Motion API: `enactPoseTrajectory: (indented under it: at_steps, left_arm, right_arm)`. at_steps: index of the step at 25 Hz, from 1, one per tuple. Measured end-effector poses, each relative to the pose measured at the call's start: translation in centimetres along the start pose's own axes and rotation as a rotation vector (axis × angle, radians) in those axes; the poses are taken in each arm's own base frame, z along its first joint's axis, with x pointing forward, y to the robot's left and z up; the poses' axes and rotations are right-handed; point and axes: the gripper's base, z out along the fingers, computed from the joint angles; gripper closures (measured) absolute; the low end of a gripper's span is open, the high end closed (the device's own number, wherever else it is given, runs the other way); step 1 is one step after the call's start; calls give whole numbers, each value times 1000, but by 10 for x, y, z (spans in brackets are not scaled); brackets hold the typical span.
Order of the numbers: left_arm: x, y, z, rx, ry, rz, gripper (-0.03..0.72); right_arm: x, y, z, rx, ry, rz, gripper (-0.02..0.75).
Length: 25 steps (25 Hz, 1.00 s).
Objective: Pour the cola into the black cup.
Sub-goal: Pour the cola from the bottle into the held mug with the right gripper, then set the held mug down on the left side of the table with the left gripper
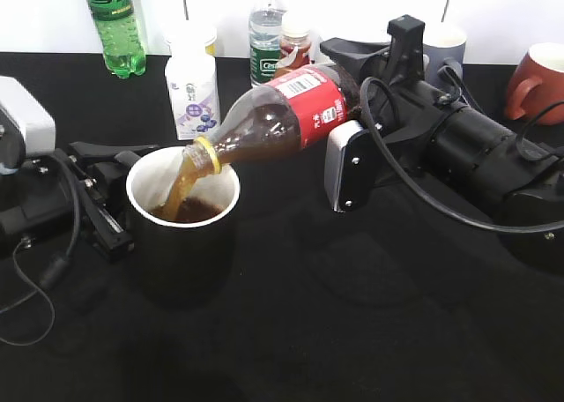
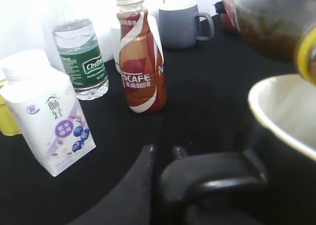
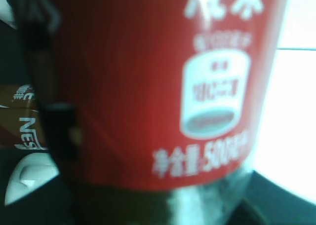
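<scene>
The right gripper (image 1: 339, 124) is clamping the cola (image 1: 282, 111) near its base, tilting it neck-down so the stream is falling inside the cup (image 1: 182, 221), which is part filled; the left gripper (image 1: 110, 186) is bracing the cup at its handle side, fingers closed on the handle as judged; the black table (image 1: 352, 331) is bearing bottles and mugs against a white wall.

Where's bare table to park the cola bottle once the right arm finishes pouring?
The widest bare table is the front stretch, before the black cup and under the right gripper holding the cola. The back row is crowded: green bottle, white carton, water bottle, coffee bottle, grey mug, reddish-brown mug.
</scene>
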Motion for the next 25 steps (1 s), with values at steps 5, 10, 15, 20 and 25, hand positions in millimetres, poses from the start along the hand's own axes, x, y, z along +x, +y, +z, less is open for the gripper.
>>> enactPoseTrajectory:
  at_steps: [5,10,15,20,25]
  left_arm:
    - [0,0,0,1,1,3,631]
    - [0,0,0,2,1,6,631]
    - [-2,3,0,-29,-19,-16,631]
    - [-4,9,0,-98,-52,-64,631]
    - [-9,28,-5,-305,-119,-107,631]
  right_arm:
    - [0,-1,0,8,0,-1,361]
    - [0,-1,0,8,0,8,361]
    - [0,10,2,-18,0,291,361]
    - [-2,22,4,-31,-8,637,362]
    - [1,20,3,-5,13,1409,362]
